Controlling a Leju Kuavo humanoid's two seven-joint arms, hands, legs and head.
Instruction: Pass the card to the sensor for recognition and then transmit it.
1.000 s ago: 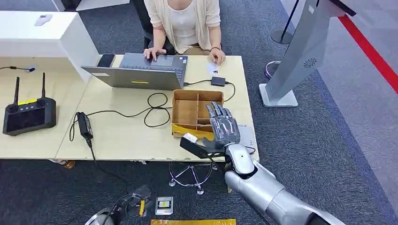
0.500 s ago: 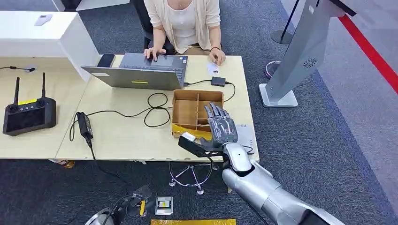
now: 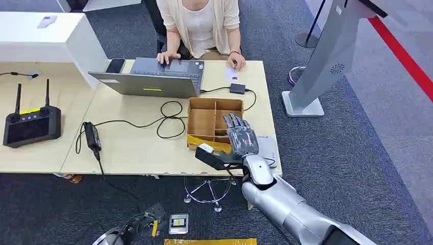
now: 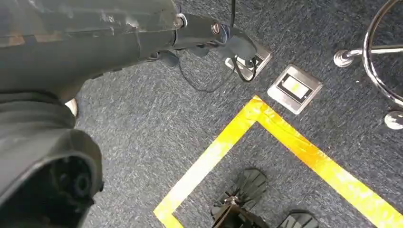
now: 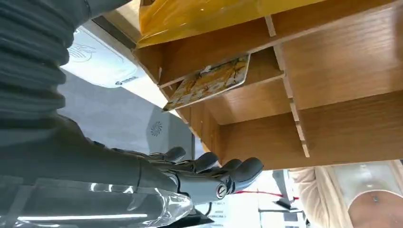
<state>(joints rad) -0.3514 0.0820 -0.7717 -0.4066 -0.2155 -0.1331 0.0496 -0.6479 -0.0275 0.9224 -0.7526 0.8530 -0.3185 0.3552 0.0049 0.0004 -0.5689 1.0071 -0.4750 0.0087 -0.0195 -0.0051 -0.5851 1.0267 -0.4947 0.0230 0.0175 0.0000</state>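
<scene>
A yellow patterned card (image 5: 209, 80) leans tilted inside a compartment of the wooden divided box (image 3: 204, 121). My right hand (image 3: 239, 142) hovers over the box's near right corner, fingers (image 5: 214, 173) stretched out flat and the thumb pointing left, with nothing in it. A flat white sensor pad (image 3: 266, 145) with a wave logo (image 5: 81, 53) lies on the table just right of the hand. My left hand (image 4: 45, 156) hangs low over the carpet, and how its fingers lie is unclear.
A person sits at the far side of the table (image 3: 138, 148) with a laptop (image 3: 153, 76), a white card (image 3: 231, 75) and a small black box (image 3: 237, 88). Cables and a power brick (image 3: 92, 135) lie mid-table. A grey kiosk (image 3: 327, 56) stands to the right.
My right forearm has sunk slightly and the hand has edged a little along the box's near edge. Nothing was taken hold of or let go.
</scene>
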